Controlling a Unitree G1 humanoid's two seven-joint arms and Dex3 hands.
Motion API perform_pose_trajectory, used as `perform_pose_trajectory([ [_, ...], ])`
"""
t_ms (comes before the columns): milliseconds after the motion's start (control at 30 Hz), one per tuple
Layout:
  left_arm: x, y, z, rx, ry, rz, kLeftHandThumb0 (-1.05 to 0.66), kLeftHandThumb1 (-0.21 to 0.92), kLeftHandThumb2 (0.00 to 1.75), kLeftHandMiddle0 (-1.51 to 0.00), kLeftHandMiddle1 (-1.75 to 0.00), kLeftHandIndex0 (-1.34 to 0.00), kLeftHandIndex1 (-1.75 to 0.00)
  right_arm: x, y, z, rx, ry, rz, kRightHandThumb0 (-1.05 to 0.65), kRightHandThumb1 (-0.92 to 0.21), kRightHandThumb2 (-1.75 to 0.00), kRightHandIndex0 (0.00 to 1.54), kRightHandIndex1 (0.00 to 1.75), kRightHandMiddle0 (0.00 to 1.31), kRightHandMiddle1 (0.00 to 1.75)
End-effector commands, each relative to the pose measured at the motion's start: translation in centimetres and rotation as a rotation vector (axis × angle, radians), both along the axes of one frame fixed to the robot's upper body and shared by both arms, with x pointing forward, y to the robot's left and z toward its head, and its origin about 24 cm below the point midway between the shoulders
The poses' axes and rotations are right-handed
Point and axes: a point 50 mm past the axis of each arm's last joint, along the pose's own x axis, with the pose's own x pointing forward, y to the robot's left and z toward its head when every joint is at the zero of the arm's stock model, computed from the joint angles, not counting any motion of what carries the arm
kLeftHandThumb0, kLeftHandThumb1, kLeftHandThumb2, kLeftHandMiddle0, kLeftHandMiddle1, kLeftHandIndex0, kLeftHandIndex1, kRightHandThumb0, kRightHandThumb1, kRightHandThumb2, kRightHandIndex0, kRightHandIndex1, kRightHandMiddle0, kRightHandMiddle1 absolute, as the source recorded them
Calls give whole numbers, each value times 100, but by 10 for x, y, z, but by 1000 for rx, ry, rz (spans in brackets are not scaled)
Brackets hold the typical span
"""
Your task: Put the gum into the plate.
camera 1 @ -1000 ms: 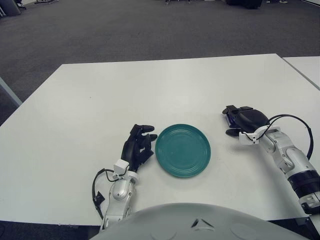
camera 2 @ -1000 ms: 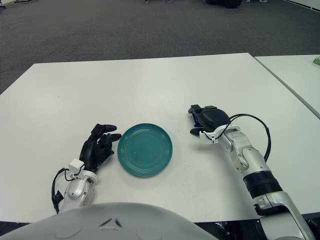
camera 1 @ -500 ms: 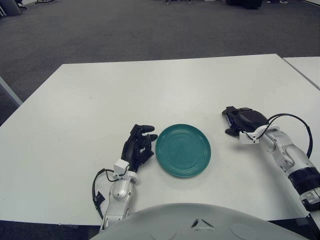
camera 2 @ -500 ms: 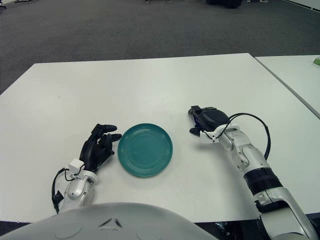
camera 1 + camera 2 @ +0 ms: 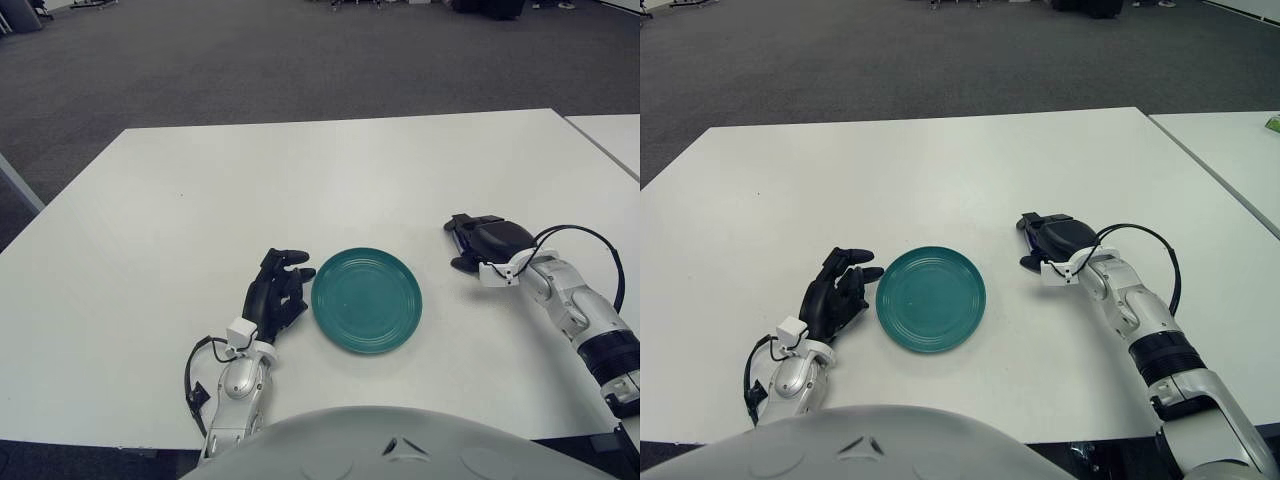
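A round teal plate (image 5: 366, 300) lies near the table's front, in the middle. To its right, my right hand (image 5: 458, 243) is down on the white table with its black fingers and thumb curled around the gum (image 5: 1027, 236). Only a sliver of dark blue gum shows under the fingers; the palm hides the rest. The hand and gum sit a short gap from the plate's right rim. My left hand (image 5: 279, 287) shows just beside the plate's left rim, fingers loosely spread and holding nothing.
The white table (image 5: 300, 180) stretches far back and to both sides. A second white table (image 5: 1240, 150) stands to the right across a narrow gap. A black cable (image 5: 590, 245) loops over my right forearm. Grey carpet lies beyond.
My right forearm has shifted slightly while the hand stayed over the gum in the same spot. The plate and the left hand have not moved.
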Motion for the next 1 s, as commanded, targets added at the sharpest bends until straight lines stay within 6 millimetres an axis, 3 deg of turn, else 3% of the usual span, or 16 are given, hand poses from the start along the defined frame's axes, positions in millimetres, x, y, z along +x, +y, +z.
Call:
perform_pose_trajectory([
  [0,-1,2,-5,2,25,0,-51,83,86,-46,-107,-37,-134,-9,-11,-23,-4,133,-90,-71,-92,-45,50,20,0,82],
  [67,-1,3,-4,5,21,0,-51,83,87,-46,-108,-37,-134,-9,-11,-24,31,134,-117,-70,-92,-46,51,41,0,95],
  [233,0,4,-4,15,6,-3,-53,82,88,-47,-109,-39,-135,-9,-12,-26,118,125,-169,-64,-92,-45,52,114,8,140],
  [333,0,4,-3,25,-1,-1,-54,83,87,-47,-111,-39,-135,-10,-12,-27,178,109,-193,-48,-86,-56,53,138,20,161],
  [433,0,5,-3,34,-6,1,-56,84,86,-47,-113,-39,-136,-12,-12,-29,218,85,-205,-41,-79,-68,57,157,26,170],
  [567,0,6,-4,38,-9,6,-57,85,84,-47,-114,-39,-137,-13,-12,-30,250,53,-207,-39,-73,-77,63,170,31,174],
  [967,1,7,-4,29,-16,9,-55,83,85,-48,-115,-41,-138,-14,-10,-28,293,-49,-195,-40,-64,-90,77,175,37,175],
])
